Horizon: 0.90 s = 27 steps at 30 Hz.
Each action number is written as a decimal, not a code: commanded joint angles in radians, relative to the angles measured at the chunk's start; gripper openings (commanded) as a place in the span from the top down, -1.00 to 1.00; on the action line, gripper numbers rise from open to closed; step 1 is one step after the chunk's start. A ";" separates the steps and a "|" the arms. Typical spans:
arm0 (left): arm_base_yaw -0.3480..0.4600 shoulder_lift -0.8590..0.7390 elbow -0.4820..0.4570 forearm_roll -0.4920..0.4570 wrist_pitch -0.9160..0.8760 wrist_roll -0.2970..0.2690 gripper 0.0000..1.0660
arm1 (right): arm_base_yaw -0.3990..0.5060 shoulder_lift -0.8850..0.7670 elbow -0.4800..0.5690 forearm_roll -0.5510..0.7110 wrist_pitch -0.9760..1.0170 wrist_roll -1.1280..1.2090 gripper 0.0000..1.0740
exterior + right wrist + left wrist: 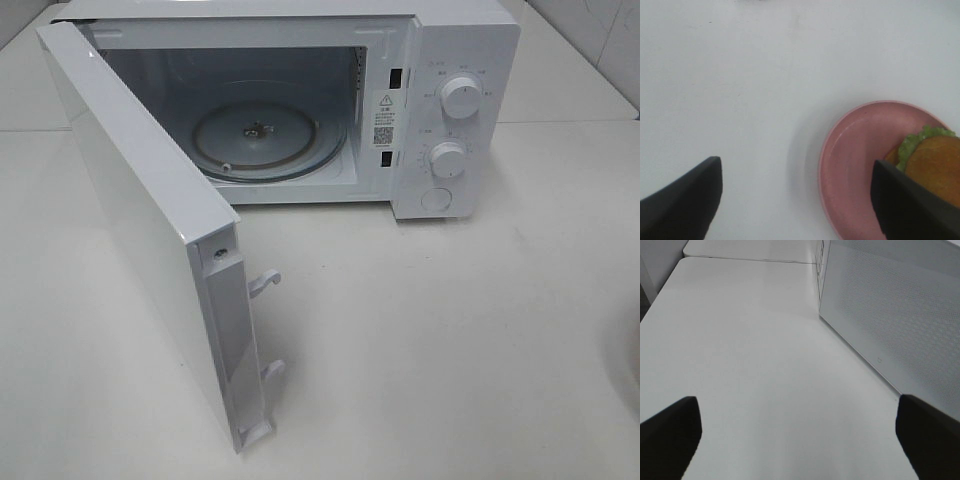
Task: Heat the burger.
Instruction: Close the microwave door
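Desk (pixel 420 350): your white surface, microwave (pixel 455 60) door (pixel 150 230) open.
Left pincer (pixel 797 435): released.
Right pincer (pixel 795 200): released above desk, burger (pixel 935 165) on plate (pixel 855 150) beside it.

Even bright overhead light, washed-out white table (pixel 450 330), faint soft shadow under the open microwave door (pixel 150 240), dim cavity with mild glare on the glass turntable (pixel 255 138), wrist views soft — near fingers (pixel 682 200) blurred black, slight haze.

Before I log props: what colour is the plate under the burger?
Pink plate; burger on it, clearest in the right wrist view.
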 commanded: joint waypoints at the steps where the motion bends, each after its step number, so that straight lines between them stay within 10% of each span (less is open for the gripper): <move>1: 0.002 -0.017 -0.002 -0.005 -0.013 -0.003 -0.84 | -0.001 -0.099 -0.001 0.105 0.073 -0.092 -0.46; 16: 0.002 -0.017 -0.002 -0.005 -0.013 -0.003 -0.84 | -0.001 -0.411 0.039 0.205 0.253 -0.126 -0.42; 27: 0.002 -0.017 -0.002 -0.005 -0.013 -0.003 -0.84 | -0.198 -0.697 0.081 0.215 0.164 -0.155 -0.42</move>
